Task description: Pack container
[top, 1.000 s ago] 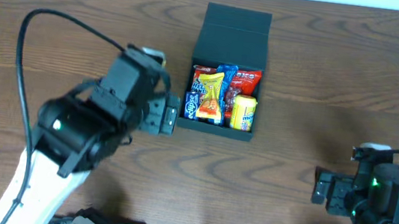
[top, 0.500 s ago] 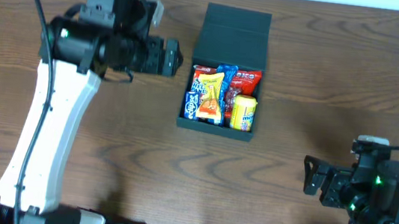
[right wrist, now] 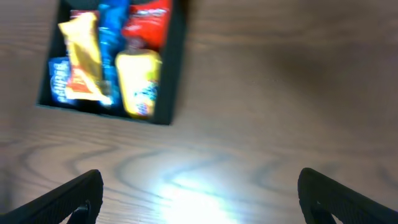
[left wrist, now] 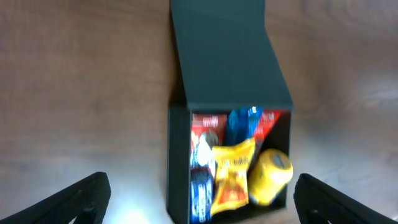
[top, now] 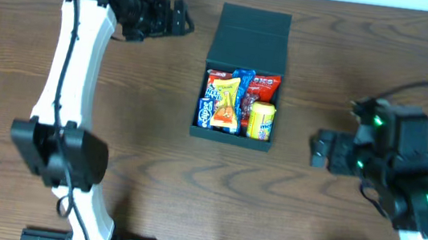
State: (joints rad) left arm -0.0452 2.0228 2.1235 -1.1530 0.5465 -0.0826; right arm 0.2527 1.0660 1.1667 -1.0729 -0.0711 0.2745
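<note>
1. The container [top: 254, 32] sits mid-surface. Its flap lid is laid back flat toward the far edge, and the snack packets [top: 238, 100] are packed inside.
2. My left claw [top: 183, 18] hangs just off the lid's left side, fingers spread wide and holding nothing. My right claw [top: 318, 148] is well off to the container's right, also spread wide and empty.
3. I judge that closing the flap is what remains. The packets may stand proud of the rim, so the flap could catch on one and crumple it.
4. If I push the lid from one side with nothing bracing the box, it could skid or twist across the surface.
5. Count: one container and two claws. As best I can tell there are six packets: two red, two blue, two yellow.
</note>
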